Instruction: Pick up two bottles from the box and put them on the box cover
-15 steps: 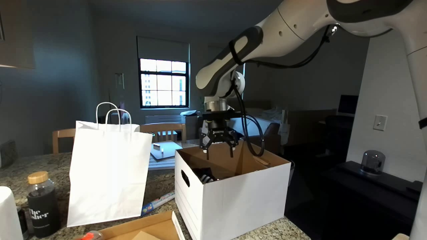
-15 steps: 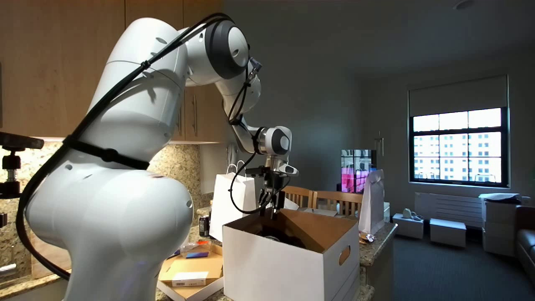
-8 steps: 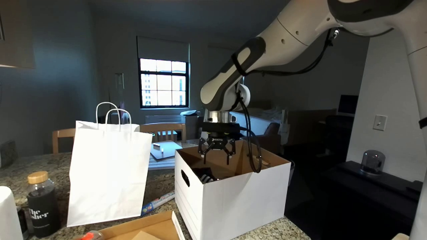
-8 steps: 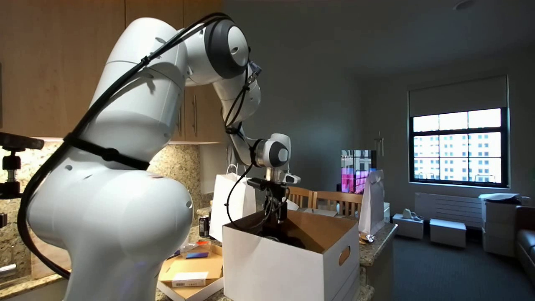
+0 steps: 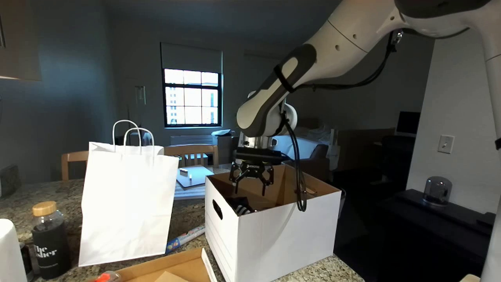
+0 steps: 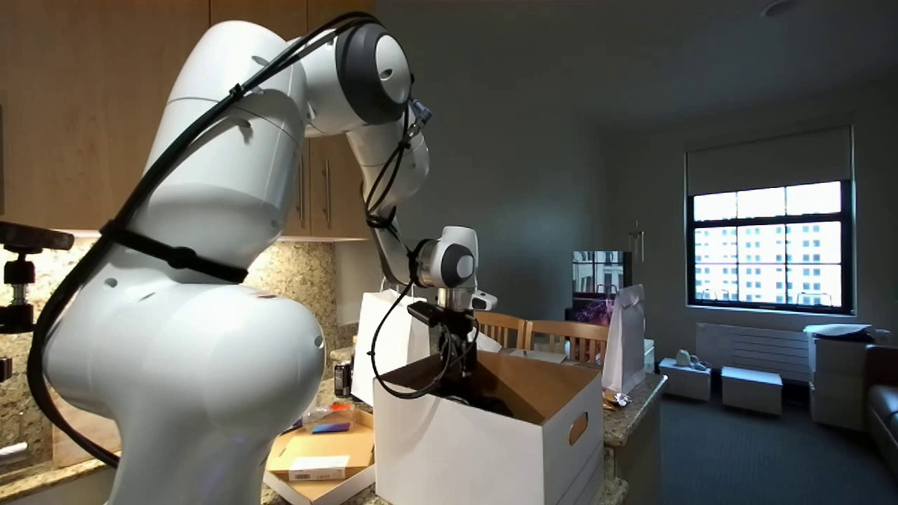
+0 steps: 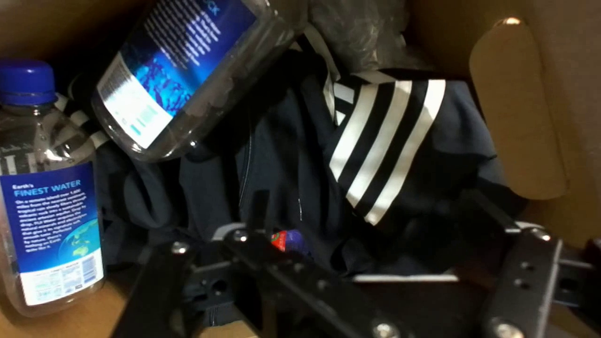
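Observation:
My gripper points down into the mouth of the white box, its jaws wide apart and nothing between them. Two clear water bottles with blue labels lie inside, both left of the gripper in the wrist view. The nearer bottle has a blue cap and lies along the left edge. A tilted bottle rests on dark clothing at the top, its cap end out of view. Beside the box sits a shallow cardboard tray, seemingly the box cover. Neither exterior view shows the bottles in the box.
Dark clothing with white stripes fills much of the box, and clear plastic wrap lies in a corner. A cardboard pack lies in the tray. On the counter stand a paper bag and a wooden-capped bottle.
The gripper has come down from around rim height into the box opening, drifting slightly left in the first exterior view. Its jaws stay apart. The box has not moved.

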{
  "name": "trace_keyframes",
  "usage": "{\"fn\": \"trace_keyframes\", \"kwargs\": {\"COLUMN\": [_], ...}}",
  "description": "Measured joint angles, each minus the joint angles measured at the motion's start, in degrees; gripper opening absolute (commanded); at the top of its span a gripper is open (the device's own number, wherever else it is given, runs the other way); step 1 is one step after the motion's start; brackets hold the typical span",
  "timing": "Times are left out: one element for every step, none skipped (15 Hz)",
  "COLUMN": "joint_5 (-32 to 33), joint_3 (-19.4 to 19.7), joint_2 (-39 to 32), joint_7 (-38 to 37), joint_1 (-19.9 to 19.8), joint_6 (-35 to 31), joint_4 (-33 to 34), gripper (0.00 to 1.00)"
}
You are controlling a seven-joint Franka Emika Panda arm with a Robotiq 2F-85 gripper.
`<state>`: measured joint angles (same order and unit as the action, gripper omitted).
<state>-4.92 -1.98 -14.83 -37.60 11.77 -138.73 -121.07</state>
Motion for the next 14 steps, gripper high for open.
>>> {"fn": "trace_keyframes", "kwargs": {"joint_5": [0.0,0.0,0.0,0.0,0.0,0.0,0.0,0.0,0.0,0.0,0.0,0.0,0.0,0.0], "joint_3": [-0.1,-0.2,-0.2,-0.2,-0.2,-0.2,-0.2,-0.2,-0.2,-0.2,-0.2,-0.2,-0.2,-0.2], "joint_2": [0.4,0.8,1.1,1.3,1.5,1.5,1.5,1.5,1.5,1.5,1.5,1.5,1.5,1.4], "joint_7": [0.0,0.0,0.0,0.0,0.0,0.0,0.0,0.0,0.0,0.0,0.0,0.0,0.0,0.0], "joint_1": [0.0,0.0,0.0,0.0,0.0,0.0,0.0,0.0,0.0,0.0,0.0,0.0,0.0,0.0], "joint_6": [-0.5,-0.7,-0.8,-0.8,-0.8,-0.8,-0.8,-0.7,-0.7,-0.7,-0.6,-0.5,-0.5,-0.4], "joint_4": [-0.4,-0.7,-0.9,-1.2,-1.3,-1.4,-1.4,-1.4,-1.4,-1.4,-1.4,-1.4,-1.4,-1.4], "gripper": [1.00,1.00,1.00,1.00,1.00,1.00,1.00,1.00,1.00,1.00,1.00,1.00,1.00,1.00]}}
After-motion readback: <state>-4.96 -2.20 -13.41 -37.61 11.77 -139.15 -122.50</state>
